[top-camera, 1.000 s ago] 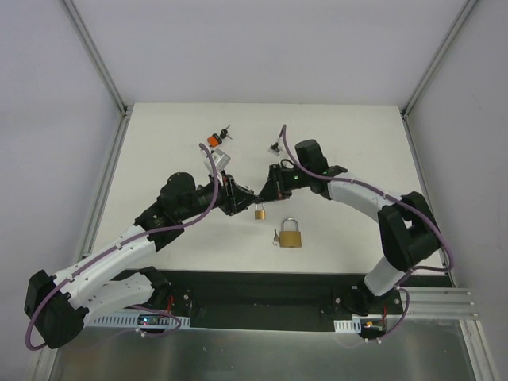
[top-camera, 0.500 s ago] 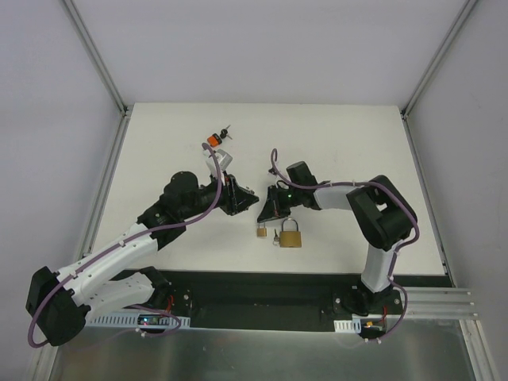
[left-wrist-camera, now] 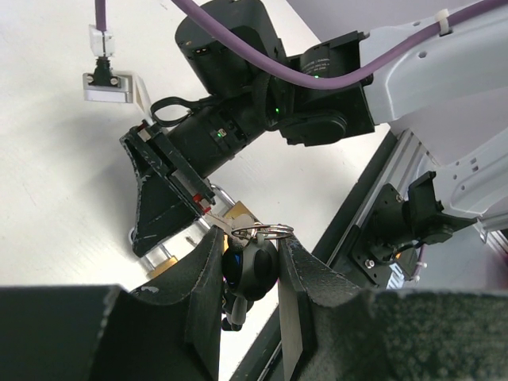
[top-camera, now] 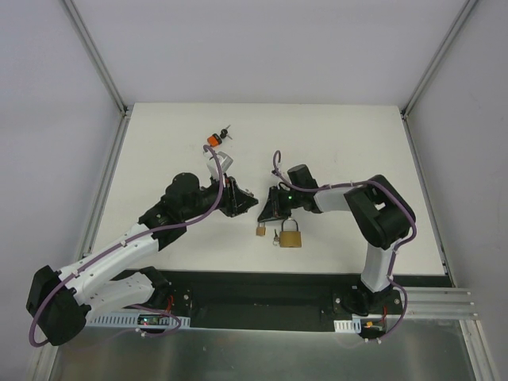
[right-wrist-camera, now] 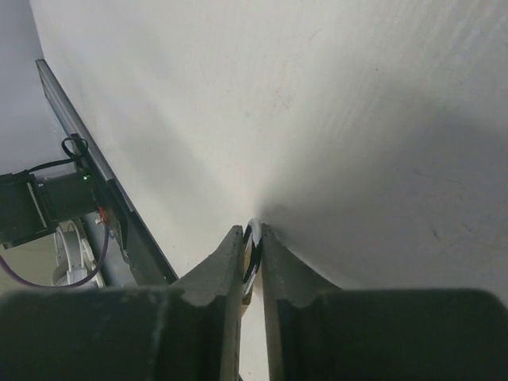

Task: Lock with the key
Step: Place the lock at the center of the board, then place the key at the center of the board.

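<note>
My left gripper point(top-camera: 240, 203) is shut on the black head of a key point(left-wrist-camera: 251, 267), and its key ring point(left-wrist-camera: 262, 232) shows above the fingers. My right gripper point(top-camera: 267, 215) is shut on the shackle point(right-wrist-camera: 253, 248) of a small brass padlock point(top-camera: 260, 230), which hangs low by the table, just left of a larger brass padlock point(top-camera: 291, 237) that lies flat. In the left wrist view the right gripper point(left-wrist-camera: 151, 242) is well below my key, down by the table. The left gripper is much higher than the right one.
An orange tag with spare keys point(top-camera: 214, 140) lies at the back of the white table point(top-camera: 357, 143). A small grey connector block point(top-camera: 225, 159) on the left arm's cable sits behind the left gripper. The black base rail point(top-camera: 262, 290) runs along the near edge.
My right arm has pulled back toward its base and lowered the small padlock nearer the table, beside the larger padlock. My left gripper with the key has hardly moved.
</note>
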You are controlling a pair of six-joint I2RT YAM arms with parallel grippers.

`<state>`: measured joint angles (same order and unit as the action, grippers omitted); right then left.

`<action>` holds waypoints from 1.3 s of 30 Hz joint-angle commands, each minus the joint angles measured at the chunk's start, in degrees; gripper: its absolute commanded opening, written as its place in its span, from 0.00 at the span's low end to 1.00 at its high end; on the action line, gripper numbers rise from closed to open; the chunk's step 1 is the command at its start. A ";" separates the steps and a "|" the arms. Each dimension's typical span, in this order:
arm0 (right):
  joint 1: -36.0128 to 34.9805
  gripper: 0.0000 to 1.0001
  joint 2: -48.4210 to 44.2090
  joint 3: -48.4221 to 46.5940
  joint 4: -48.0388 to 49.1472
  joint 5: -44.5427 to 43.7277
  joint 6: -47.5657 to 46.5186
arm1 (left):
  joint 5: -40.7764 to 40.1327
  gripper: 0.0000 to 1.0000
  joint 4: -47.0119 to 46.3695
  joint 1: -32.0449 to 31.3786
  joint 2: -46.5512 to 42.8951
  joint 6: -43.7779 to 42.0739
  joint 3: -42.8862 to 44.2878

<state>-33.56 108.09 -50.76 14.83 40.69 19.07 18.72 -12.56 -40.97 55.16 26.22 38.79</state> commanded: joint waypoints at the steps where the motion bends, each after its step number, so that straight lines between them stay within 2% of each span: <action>1: -0.01 0.20 -0.95 1.19 -0.06 -3.15 -1.23 | -1.14 0.00 -1.16 0.72 -0.31 0.76 -1.25; 16: 1.48 0.25 -3.06 0.67 -4.46 -6.32 -2.02 | -1.41 0.00 -0.01 0.63 -1.02 2.26 -3.89; 19: 1.83 0.31 -4.29 0.40 -5.77 -7.29 -2.63 | -1.41 0.00 0.60 0.63 -0.40 2.26 -3.98; 30: 3.50 0.33 -9.03 -0.65 -10.08 -8.26 -3.78 | -1.41 0.00 1.83 0.72 4.78 3.58 -4.51; 35: 4.91 0.53 -14.66 -2.58 -14.46 -8.17 -5.79 | -1.76 0.00 2.19 0.63 8.91 5.07 -4.60; 39: 6.75 0.60 -20.27 -4.87 -19.92 -8.17 -7.99 | -1.14 0.00 2.27 0.63 12.51 6.04 -4.07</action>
<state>-28.36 94.74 -51.31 0.36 32.91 14.50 17.47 -10.00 -40.77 65.25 30.44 34.72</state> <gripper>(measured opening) 0.568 0.245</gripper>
